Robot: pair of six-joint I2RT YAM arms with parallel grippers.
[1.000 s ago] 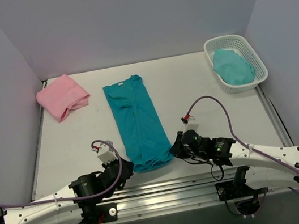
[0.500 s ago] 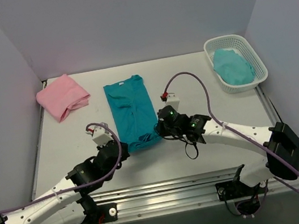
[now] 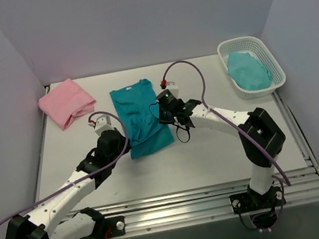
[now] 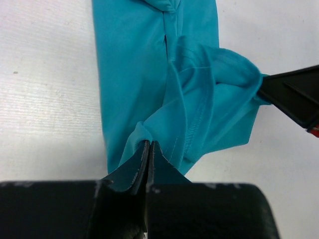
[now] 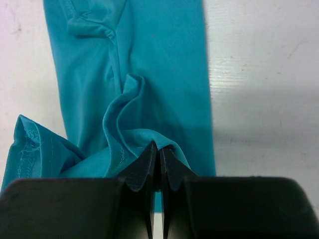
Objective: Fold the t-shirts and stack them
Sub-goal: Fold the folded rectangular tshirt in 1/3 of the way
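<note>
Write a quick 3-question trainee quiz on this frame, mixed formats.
1. True or false: the left gripper and the right gripper are both shut on the teal t-shirt.
2. Where does the pink t-shirt lie? A) folded at the far left of the table B) hanging from the right gripper C) under the teal t-shirt
3. Fill in: at far right, a blue-green cloth lies in a white ____.
Key: 1 true; 2 A; 3 basket.
</note>
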